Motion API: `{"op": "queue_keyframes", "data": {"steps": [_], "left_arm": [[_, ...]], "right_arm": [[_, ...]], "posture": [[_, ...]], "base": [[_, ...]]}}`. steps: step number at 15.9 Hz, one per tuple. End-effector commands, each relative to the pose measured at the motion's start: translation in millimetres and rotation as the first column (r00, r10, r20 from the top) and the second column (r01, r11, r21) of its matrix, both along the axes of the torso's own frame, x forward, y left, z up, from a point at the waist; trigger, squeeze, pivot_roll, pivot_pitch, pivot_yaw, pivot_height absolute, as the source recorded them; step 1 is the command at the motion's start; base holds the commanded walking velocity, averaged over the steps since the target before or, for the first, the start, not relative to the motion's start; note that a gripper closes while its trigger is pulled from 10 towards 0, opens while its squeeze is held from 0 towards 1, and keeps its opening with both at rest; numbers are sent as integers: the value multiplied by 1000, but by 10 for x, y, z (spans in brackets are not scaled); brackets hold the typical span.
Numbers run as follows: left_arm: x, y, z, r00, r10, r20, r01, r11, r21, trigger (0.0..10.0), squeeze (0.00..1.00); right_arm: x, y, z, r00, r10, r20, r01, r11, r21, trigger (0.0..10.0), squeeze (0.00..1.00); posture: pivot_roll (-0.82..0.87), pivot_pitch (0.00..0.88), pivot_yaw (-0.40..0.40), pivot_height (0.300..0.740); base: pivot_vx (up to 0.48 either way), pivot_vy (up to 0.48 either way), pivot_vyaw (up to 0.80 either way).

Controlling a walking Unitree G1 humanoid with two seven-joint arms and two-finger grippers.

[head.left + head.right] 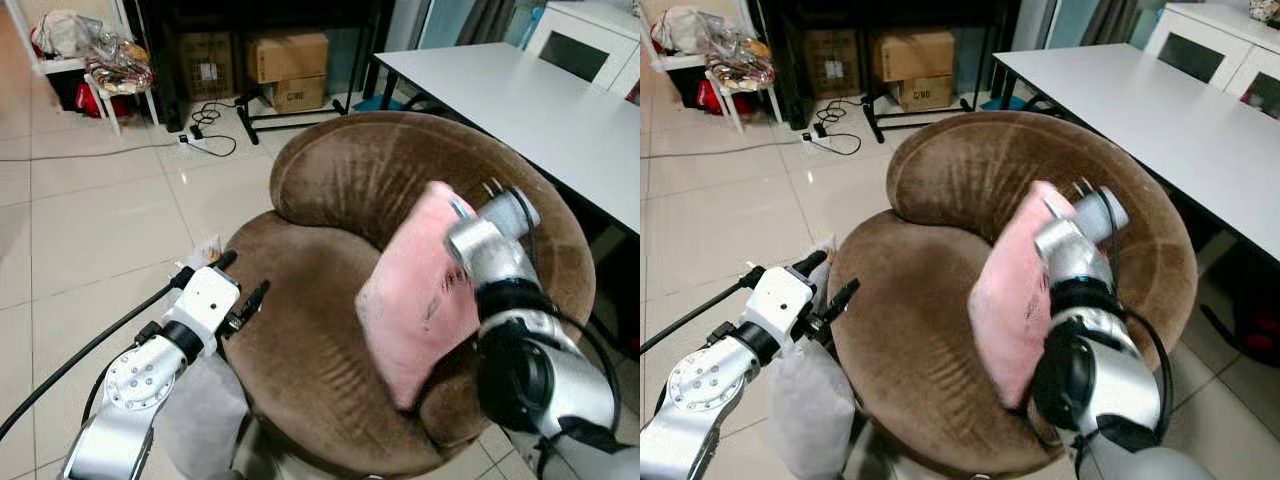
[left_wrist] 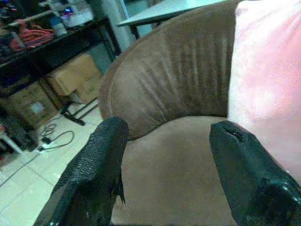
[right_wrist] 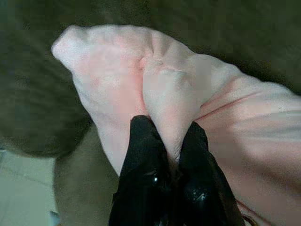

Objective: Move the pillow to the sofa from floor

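- Right wrist view gives us the clearest look: the pink pillow (image 3: 188,94) is bunched into a fold, and our right claw (image 3: 167,141) is clenched on that fold, both black fingers (image 3: 143,141) pressed into the fabric.
- From the head views, we see the pillow standing on edge at centre right of the frame, its lower end on the seat of the brown sofa (image 1: 330,180) and its back against the curved backrest.
- We judge the task nearly done: the pillow is off the floor and on the sofa; what remains is to let go and draw the right arm clear.
- Our left claw (image 1: 240,290) hangs released at the lower left, fingers spread, just beside the sofa's front rim and apart from the pillow.
- Beyond, a white counter (image 1: 520,100) fills the upper right, and cardboard boxes (image 1: 285,65) sit at the top centre.
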State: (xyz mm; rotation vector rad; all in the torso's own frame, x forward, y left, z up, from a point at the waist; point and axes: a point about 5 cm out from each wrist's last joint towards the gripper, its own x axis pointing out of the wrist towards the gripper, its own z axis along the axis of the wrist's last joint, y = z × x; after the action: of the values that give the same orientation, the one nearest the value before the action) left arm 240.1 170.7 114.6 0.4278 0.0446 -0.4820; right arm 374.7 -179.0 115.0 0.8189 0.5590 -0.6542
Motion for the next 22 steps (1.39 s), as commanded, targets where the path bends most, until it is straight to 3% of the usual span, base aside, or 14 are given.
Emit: {"op": "queue_keyframes", "data": {"steps": [1, 3, 5, 6, 7, 10, 13, 18, 19, 20, 21, 22], "left_arm": [[13, -63, -13, 998, -48, -28, 48, 999, -2, 10000, 0], [12, -65, -27, 997, -66, -40, 66, 998, 11, 10000, 0], [21, -52, -29, 996, -72, -44, 73, 997, 24, 10000, 0], [22, -47, -27, 996, -75, -45, 76, 997, 28, 10000, 0], [23, -44, -24, 996, -76, -45, 77, 997, 29, 10000, 0], [-27, -77, -19, 985, -141, -101, 138, 990, -40, 10000, 0], [-134, -103, 8, 958, -235, -165, 212, 966, -148, 10000, 0], [-171, -77, 29, 957, -228, -179, 196, 964, -181, 10000, 0], [-167, -26, 32, 976, -146, -161, 118, 978, -173, 10000, 0], [-150, 1, 24, 986, -84, -141, 61, 985, -160, 10000, 0], [-143, 7, 26, 990, -60, -130, 39, 986, -160, 10000, 0], [-120, 37, 22, 996, 41, -81, -51, 990, -130, 10000, 0]], "right_arm": [[-42, -72, -68, 998, -45, -33, 46, 999, 7, 10000, 0], [-98, -85, -177, 995, -55, -84, 55, 998, -4, 10000, 0], [-97, -84, -192, 995, -61, -73, 61, 998, 2, 10000, 0], [-91, -88, -185, 996, -63, -62, 63, 998, -5, 10000, 733], [-83, -95, -172, 997, -57, -52, 56, 998, -22, 10000, 1000], [-6, -101, -45, 997, -14, 70, 16, 1000, -27, 10000, 1000], [-17, -203, 25, 993, -30, 110, 38, 997, -72, 10000, 1000], [-189, -340, 156, 978, 64, 198, -24, 979, -200, 10000, 1000], [-393, -322, 286, 915, 252, 315, -131, 924, -360, 10000, 0], [-502, -259, 336, 844, 406, 349, -214, 853, -476, 10000, 0], [-552, -231, 341, 810, 456, 368, -242, 832, -498, 10000, 0], [-716, -178, 286, 761, 542, 358, -298, 781, -549, 10000, 0]], "posture": [[65, 0, -75, 740], [63, 0, -67, 740], [64, 0, -64, 740], [65, 0, -63, 740], [65, 0, -63, 740], [71, 0, -70, 740], [66, 0, -74, 740], [63, 0, -85, 740], [47, 0, -77, 740], [47, 0, -77, 740], [45, 0, -73, 740], [39, 0, -70, 740]], "base": [[0, 0, 0], [0, 0, 0], [0, 0, 0], [0, 0, 0], [0, 0, 0], [0, 0, 0], [0, 0, 0], [0, 0, 0], [0, 0, 0], [0, 0, 0], [0, 0, 0], [0, 0, 0]]}}
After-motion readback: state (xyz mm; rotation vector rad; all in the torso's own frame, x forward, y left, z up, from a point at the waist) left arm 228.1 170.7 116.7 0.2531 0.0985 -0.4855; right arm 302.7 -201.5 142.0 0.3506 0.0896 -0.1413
